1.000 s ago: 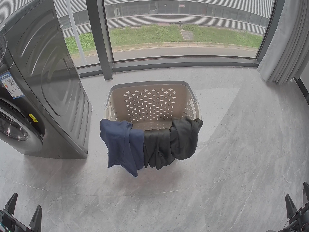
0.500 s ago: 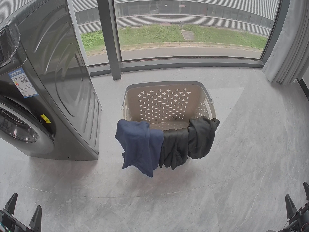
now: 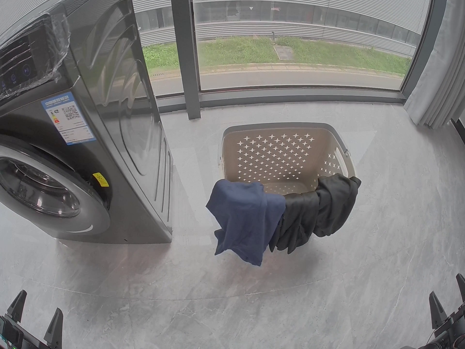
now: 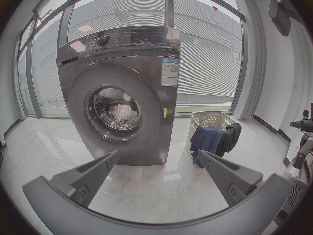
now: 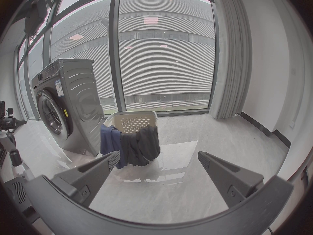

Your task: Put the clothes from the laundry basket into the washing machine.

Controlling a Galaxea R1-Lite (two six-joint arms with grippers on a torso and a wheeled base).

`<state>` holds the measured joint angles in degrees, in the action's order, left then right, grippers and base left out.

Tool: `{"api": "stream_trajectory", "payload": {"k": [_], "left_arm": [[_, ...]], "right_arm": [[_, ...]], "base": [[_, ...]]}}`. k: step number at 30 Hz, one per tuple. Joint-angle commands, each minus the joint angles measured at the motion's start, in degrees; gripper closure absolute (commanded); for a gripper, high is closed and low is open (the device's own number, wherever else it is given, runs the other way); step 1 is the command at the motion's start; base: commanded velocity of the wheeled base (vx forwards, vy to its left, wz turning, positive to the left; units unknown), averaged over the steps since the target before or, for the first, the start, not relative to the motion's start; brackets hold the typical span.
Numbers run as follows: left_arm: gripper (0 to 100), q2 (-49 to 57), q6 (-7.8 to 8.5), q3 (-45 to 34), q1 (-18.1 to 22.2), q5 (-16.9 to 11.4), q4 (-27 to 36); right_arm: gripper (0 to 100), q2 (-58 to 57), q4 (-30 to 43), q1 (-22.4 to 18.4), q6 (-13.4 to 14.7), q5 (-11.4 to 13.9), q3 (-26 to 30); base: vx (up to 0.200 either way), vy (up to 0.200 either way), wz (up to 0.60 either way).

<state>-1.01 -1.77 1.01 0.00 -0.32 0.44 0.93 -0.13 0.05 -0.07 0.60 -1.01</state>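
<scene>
I'm looking at a glossy grey marble-look tile floor (image 3: pixel 339 267) that runs up to a floor-to-ceiling glass window wall (image 3: pixel 300 35) with a dark metal mullion (image 3: pixel 186 49). Outside I can make out a strip of green grass (image 3: pixel 252 52), a paved road (image 3: pixel 290 78) and a ribbed grey building facade (image 5: pixel 163 66). A pale grey pleated curtain (image 3: pixel 438 83) hangs at the right, beside a plain white wall (image 5: pixel 270 66) with a dark skirting board (image 5: pixel 260 124). The daylight is soft and even.

a laundry corner in a bright, home-like room: a front-loading washing machine (image 4: pixel 117 105) stands on grey marble-look floor tiles (image 4: pixel 146 193) straight ahead of the left gripper (image 4: pixel 157 154), a beige laundry basket (image 5: pixel 130 120) draped with clothes (image 5: pixel 140 147) sits ahead of the right gripper (image 5: pixel 158 153), and floor-to-ceiling windows (image 5: pixel 166 49) with a pale curtain (image 5: pixel 231 56) rise beyond both.
</scene>
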Motion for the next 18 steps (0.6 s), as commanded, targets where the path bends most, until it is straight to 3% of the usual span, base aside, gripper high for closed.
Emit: {"api": "stream_trajectory", "payload": {"k": [1, 5, 11, 18], "left_arm": [[0, 0.57, -0.08, -0.84, 0.0, 0.05, 0.0], [0, 0.57, 0.01, -0.84, 0.0, 0.05, 0.0], [0, 0.57, 0.01, -0.84, 0.0, 0.05, 0.0], [0, 0.57, 0.01, -0.84, 0.0, 0.05, 0.0]], "right_arm": [[0, -0.93, -0.04, 0.04, -0.1, 0.02, 1.01], [0, -0.93, -0.04, 0.04, -0.1, 0.02, 1.01], [0, -0.93, -0.04, 0.04, -0.01, 0.02, 1.01], [0, -0.93, -0.04, 0.04, -0.01, 0.02, 1.01]], "base": [[0.0, 0.0, 0.0], [0.0, 0.0, 0.0], [-0.2, 0.0, 0.0], [0.0, 0.029, 0.0]]}}
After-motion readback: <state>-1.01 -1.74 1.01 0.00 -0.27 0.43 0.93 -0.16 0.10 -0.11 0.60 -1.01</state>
